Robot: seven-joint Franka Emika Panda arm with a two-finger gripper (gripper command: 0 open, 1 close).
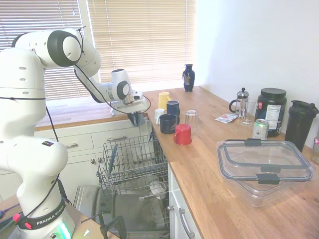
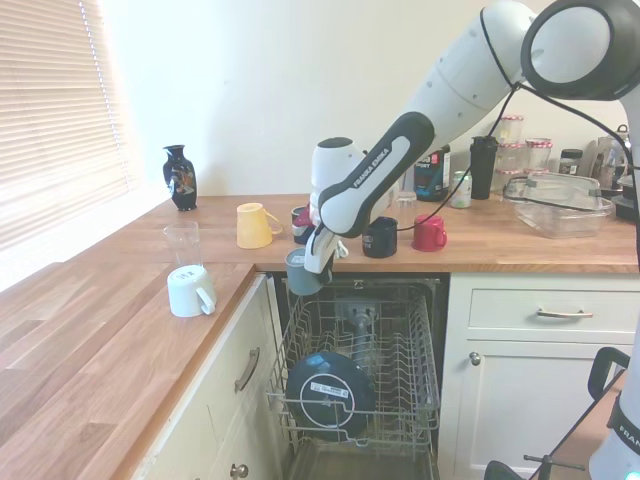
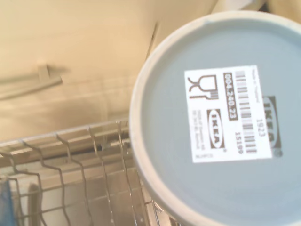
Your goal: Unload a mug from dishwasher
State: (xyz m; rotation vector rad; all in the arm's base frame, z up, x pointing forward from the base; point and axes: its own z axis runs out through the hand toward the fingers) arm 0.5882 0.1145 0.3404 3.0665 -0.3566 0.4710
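Note:
The slate-blue mug (image 2: 302,274) hangs above the back left corner of the dishwasher's pulled-out wire rack (image 2: 400,350), level with the worktop edge. My gripper (image 2: 313,256) is shut on its upper part, coming down at a slant. From the other side, the mug (image 1: 138,119) shows under the gripper (image 1: 135,113), over the rack (image 1: 132,159) and the open door (image 1: 124,211). The wrist view is filled by the mug's pale blue base (image 3: 164,141) with a white printed label, and rack wires (image 3: 70,160) lie below it.
On the worktop corner stand a red mug (image 1: 182,134), two navy mugs (image 1: 168,123), a yellow mug (image 1: 163,99), a white mug (image 1: 158,115) and a glass (image 1: 192,119). A clear lidded container (image 1: 264,164) sits further right. A dark round dish (image 2: 328,390) leans in the rack.

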